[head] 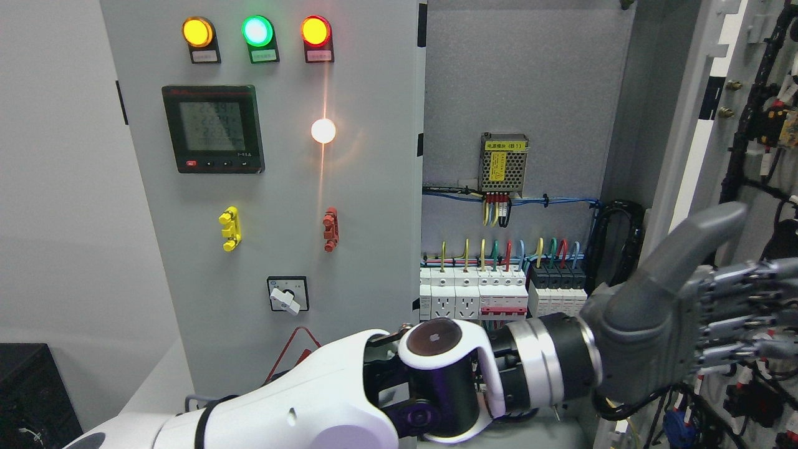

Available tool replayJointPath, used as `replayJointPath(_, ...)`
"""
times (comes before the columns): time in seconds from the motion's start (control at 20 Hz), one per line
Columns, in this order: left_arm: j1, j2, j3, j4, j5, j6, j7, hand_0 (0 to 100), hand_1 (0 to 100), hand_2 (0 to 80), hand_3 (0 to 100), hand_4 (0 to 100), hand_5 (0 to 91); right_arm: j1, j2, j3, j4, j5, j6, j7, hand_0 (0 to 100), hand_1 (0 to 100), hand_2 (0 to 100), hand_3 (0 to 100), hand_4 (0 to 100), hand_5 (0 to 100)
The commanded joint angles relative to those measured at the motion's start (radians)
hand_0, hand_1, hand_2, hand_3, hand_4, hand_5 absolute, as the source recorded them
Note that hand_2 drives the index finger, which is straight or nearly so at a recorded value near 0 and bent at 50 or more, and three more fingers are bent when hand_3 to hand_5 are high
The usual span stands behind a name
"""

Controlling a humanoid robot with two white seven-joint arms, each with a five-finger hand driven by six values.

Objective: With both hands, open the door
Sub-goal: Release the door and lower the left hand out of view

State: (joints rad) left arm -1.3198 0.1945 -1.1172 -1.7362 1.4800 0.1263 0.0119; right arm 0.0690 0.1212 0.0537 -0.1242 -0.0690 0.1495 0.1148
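Note:
The grey electrical cabinet has two doors. Its left door (280, 187) is closed and carries three lit lamps, a meter and a rotary switch. The right door (689, 125) is swung wide open at the picture's right, its wired inner face (764, 125) turned toward me. My left arm (324, 399) enters from the lower left and reaches across the open cabinet. My left hand (745, 274) is open, thumb (692, 249) up and fingers (742, 312) stretched flat toward the door's inner face. Contact with the door is not clear. My right hand is out of sight.
Inside the cabinet (517, 81) are a small power supply (503, 157), coloured wires and a row of breakers and sockets (499, 293) just behind my forearm. A black box (31, 399) stands at the lower left by the white wall.

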Motion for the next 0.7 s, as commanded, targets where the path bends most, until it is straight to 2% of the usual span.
replayJointPath(0.0, 0.160, 0.342, 0.005, -0.218, -0.003, -0.011, -0.003, 0, 0, 0.0, 0, 0, 0.0, 0.000, 0.000, 0.000, 0.000, 0.000, -0.001, 0.000, 0, 0, 0, 0, 0, 0)
replayJointPath(0.25, 0.330, 0.466, 0.003, -0.229, -0.007, -0.013, -0.003, 0, 0, 0.0, 0, 0, 0.0, 0.000, 0.000, 0.000, 0.000, 0.000, 0.001, 0.000, 0, 0, 0, 0, 0, 0)
replayJointPath(0.45, 0.485, 0.532, 0.003, -0.220, -0.010, -0.013, -0.003, 0, 0, 0.0, 0, 0, 0.0, 0.000, 0.000, 0.000, 0.000, 0.000, 0.001, 0.000, 0, 0, 0, 0, 0, 0)
replayJointPath(0.65, 0.652, 0.568, 0.005, -0.218, -0.085, -0.022, -0.003, 0, 0, 0.0, 0, 0, 0.0, 0.000, 0.000, 0.000, 0.000, 0.000, 0.001, 0.000, 0, 0, 0, 0, 0, 0)
